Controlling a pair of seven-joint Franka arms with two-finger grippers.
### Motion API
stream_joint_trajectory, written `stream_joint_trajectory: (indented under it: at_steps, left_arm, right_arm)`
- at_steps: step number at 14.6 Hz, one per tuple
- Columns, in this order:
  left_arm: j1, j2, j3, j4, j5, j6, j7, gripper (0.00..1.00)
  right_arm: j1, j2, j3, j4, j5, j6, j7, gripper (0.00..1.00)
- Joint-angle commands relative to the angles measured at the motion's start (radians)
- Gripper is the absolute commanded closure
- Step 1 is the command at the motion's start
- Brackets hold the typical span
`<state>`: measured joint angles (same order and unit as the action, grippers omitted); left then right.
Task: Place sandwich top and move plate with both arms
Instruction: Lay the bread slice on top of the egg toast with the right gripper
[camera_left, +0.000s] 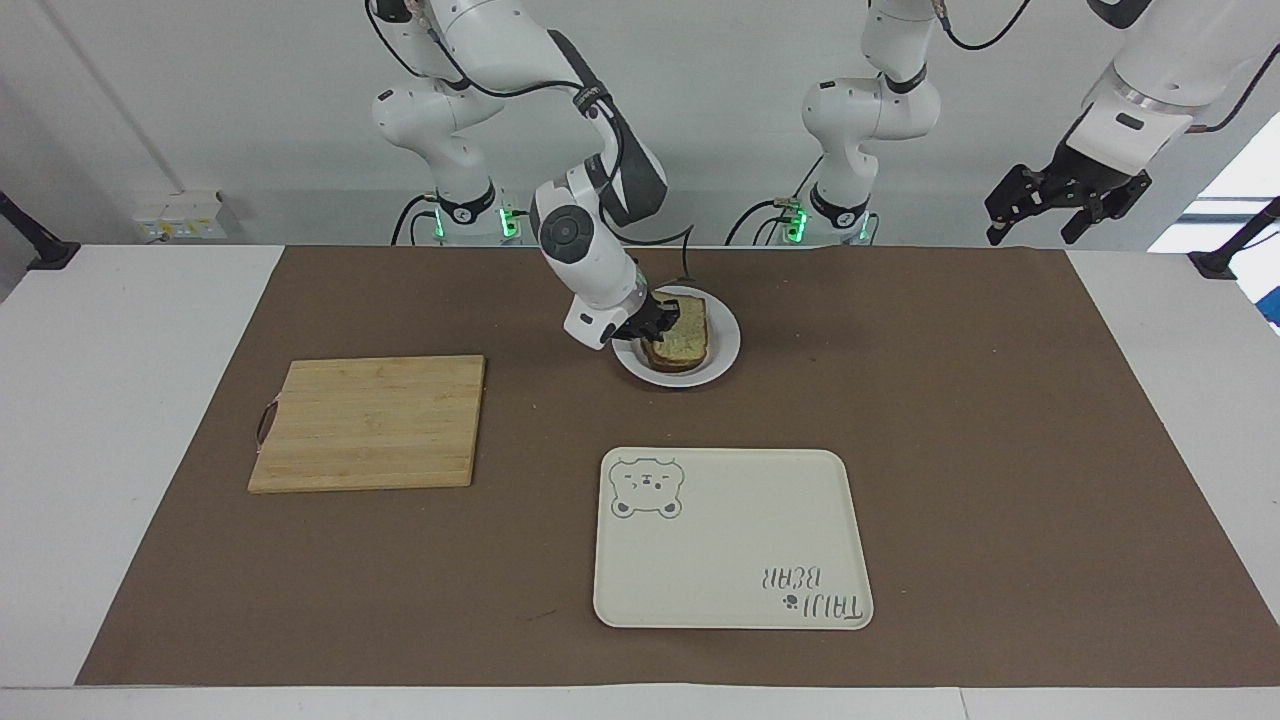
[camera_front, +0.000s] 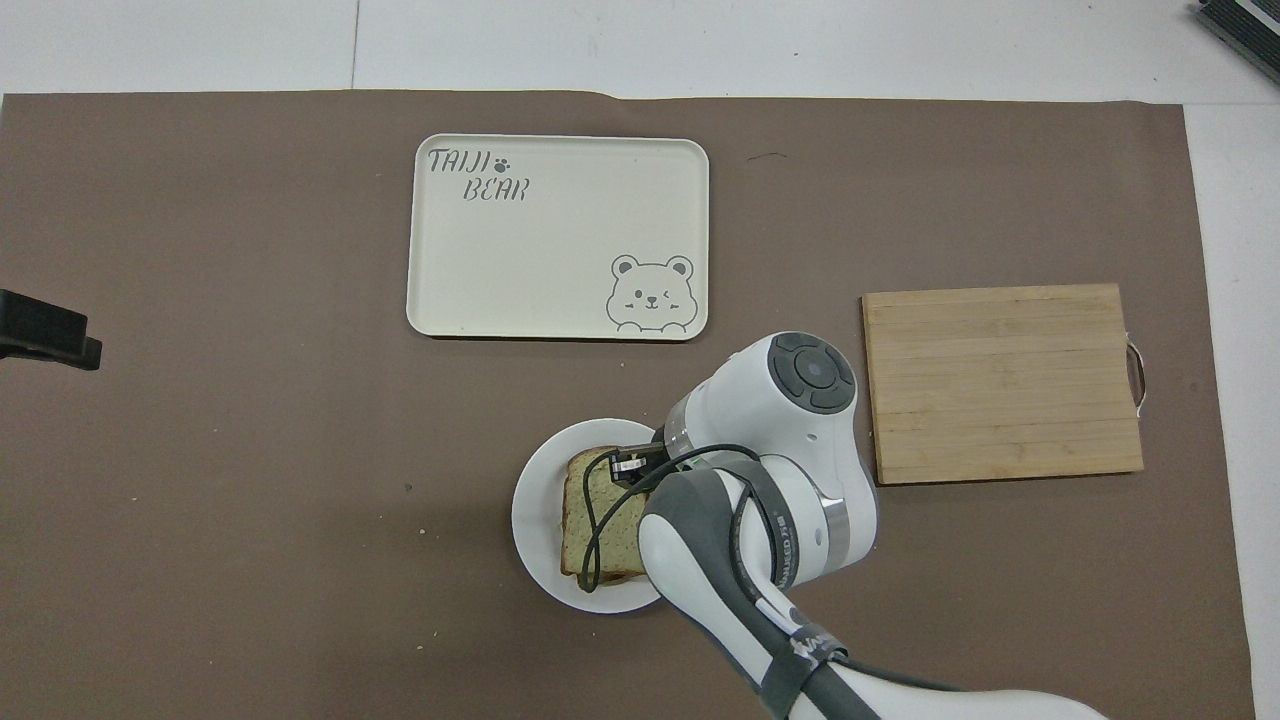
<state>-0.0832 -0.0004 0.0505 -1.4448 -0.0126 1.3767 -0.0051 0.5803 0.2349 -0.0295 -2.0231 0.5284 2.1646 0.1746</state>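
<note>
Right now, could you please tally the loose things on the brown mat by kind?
Plates: 1, the plate
Sandwiches: 1, the sandwich top uppermost
Trays: 1, the cream tray
Cutting boards: 1, the wooden board
Total: 4

Facing view: high camera across the table, looking back at both arm bases and the wall, wide enough to take in the whole brown mat edge to edge. Overhead view: camera high over the robots' end, looking forward and steeply down, closer in, mat fills it. Half a turn apart. Shared: plate, tray, cutting board.
</note>
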Motion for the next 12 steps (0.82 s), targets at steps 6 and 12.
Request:
stream_joint_trajectory:
  at_steps: [6, 12]
  left_arm:
    - [0.006, -0.021, -0.005, -0.017, 0.013, -0.008, 0.01, 0.0]
    - [0.006, -0.021, -0.005, -0.017, 0.013, -0.007, 0.01, 0.0]
  right_arm:
    - [0.038, -0.014, 0.008, -0.008, 0.025, 0.006, 0.019, 1.0]
    - [0.032, -0.012, 0.006, -0.011, 0.024, 0.006, -0.052, 0.88]
